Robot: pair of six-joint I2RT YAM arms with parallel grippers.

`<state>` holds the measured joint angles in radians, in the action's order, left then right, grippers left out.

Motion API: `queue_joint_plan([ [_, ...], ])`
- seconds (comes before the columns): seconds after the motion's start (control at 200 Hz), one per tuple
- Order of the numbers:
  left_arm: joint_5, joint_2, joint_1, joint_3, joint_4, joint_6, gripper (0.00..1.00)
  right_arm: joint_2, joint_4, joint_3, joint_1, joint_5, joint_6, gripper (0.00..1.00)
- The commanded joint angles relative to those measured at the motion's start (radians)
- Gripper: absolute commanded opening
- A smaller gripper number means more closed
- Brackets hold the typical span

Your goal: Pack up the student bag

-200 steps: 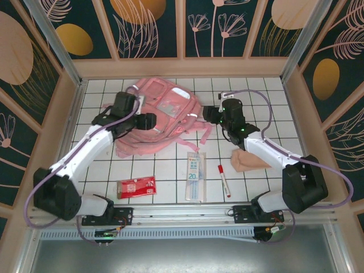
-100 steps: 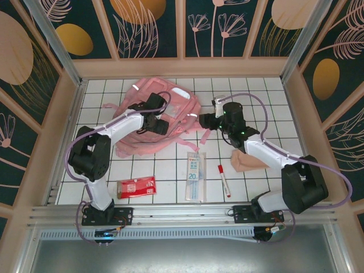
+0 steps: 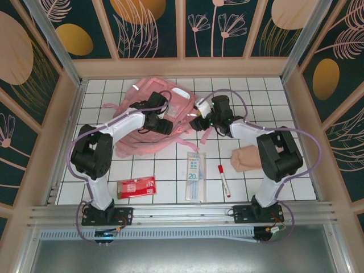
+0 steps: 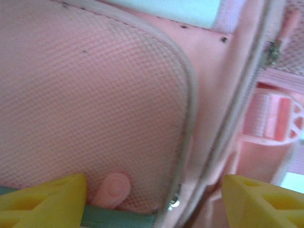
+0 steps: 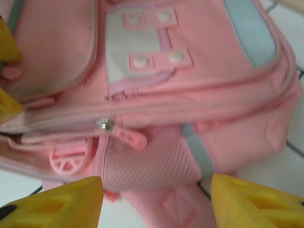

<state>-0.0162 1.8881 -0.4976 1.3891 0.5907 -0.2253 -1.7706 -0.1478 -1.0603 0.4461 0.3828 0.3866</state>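
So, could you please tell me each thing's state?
Soft pink fabric backpack: lying flat.
Left end effector: open over its mesh pocket.
Right end effector: open at its side.
Red-and-white marker: lying on table.
Small beige pouch: on table, unpacked.
Red flat packet: unpacked.
Clear ruler pack: unpacked.

Table [image 3: 165,168], far centre: student bag [image 3: 182,105], lying flat.
Left hand [image 3: 164,126] over the bag's middle; right hand [image 3: 197,123] at its right edge.
Near row, left to right: flat packet [image 3: 136,186], long sleeve [image 3: 194,175], marker [image 3: 223,180].
Pouch [image 3: 248,158] right of marker, slightly farther back.
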Motion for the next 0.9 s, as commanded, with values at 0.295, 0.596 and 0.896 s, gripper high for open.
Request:
queue_joint_plan([
  [0.295,-0.035,0.046,0.001,0.107,0.048,-0.017,0.06,-0.212,0.277,-0.245,-0.024,0.177,0.447,0.59],
  [0.596,0.049,-0.056,0.002,0.135,0.076,0.015,0.0,-0.304,0.294,-0.396,-0.026,0.299,0.474,0.58],
  [0.896,0.089,-0.06,0.002,0.186,0.085,0.026,0.0,-0.403,0.384,-0.463,-0.021,0.267,0.53,0.56],
])
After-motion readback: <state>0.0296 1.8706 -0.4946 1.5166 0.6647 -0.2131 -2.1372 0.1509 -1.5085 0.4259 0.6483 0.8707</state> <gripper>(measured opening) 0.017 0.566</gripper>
